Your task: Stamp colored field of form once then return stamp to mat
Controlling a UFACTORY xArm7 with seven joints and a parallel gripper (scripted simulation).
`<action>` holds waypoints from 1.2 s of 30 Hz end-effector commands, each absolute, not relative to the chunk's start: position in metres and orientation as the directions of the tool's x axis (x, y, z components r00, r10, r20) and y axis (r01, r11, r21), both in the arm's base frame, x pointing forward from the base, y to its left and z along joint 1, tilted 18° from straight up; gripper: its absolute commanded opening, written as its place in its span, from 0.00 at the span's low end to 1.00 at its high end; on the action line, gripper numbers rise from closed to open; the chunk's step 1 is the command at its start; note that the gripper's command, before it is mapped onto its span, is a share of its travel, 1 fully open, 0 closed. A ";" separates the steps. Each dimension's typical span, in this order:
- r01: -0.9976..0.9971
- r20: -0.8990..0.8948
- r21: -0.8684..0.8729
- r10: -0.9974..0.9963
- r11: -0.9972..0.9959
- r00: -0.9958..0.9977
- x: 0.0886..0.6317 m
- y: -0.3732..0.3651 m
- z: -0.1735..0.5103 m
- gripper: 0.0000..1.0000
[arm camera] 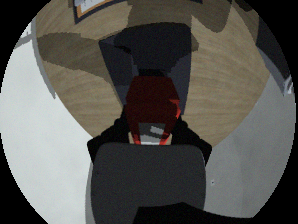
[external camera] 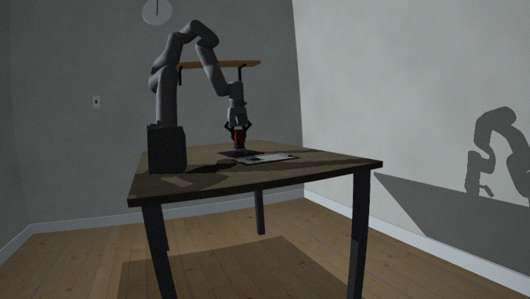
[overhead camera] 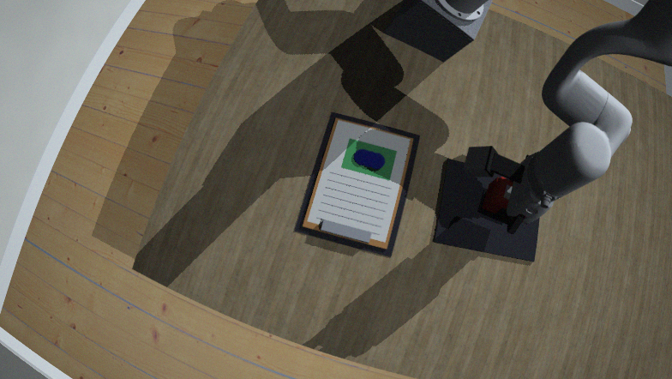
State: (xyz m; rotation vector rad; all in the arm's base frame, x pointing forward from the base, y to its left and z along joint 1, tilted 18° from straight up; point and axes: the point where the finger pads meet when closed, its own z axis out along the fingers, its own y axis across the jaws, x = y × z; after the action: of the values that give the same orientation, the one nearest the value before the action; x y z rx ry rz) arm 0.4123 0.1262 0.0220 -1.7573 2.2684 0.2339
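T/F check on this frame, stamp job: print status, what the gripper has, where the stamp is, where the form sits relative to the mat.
1. The green field on the form already carries a dark mark. True.
2. The gripper is open and holds nothing. False: it is shut on the red stamp.
3. The stamp is over the dark mat. True; whether its weight rests on the mat cannot be told from these views.
4. The mark lies on the ruled lines of the form. False: it lies inside the green field, above the lines.
5. The form lies on top of the mat. False: they lie side by side on the table, apart.
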 end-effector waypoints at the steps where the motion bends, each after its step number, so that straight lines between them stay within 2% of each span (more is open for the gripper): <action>1: -0.966 -0.304 -0.036 -0.924 0.256 -0.233 0.415 0.129 0.012 0.32; 20: -0.966 -0.304 -0.036 -0.924 0.256 -0.233 0.416 0.132 0.002 0.32; 21: -0.966 -0.304 -0.036 -0.924 0.256 -0.233 0.416 0.132 0.002 0.93; 36: -0.966 -0.304 -0.036 -0.924 0.256 -0.233 0.416 0.132 0.002 0.93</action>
State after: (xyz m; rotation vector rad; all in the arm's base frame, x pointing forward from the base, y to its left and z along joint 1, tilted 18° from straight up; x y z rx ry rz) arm 0.4148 0.1321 0.0012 -1.7567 2.2671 0.2344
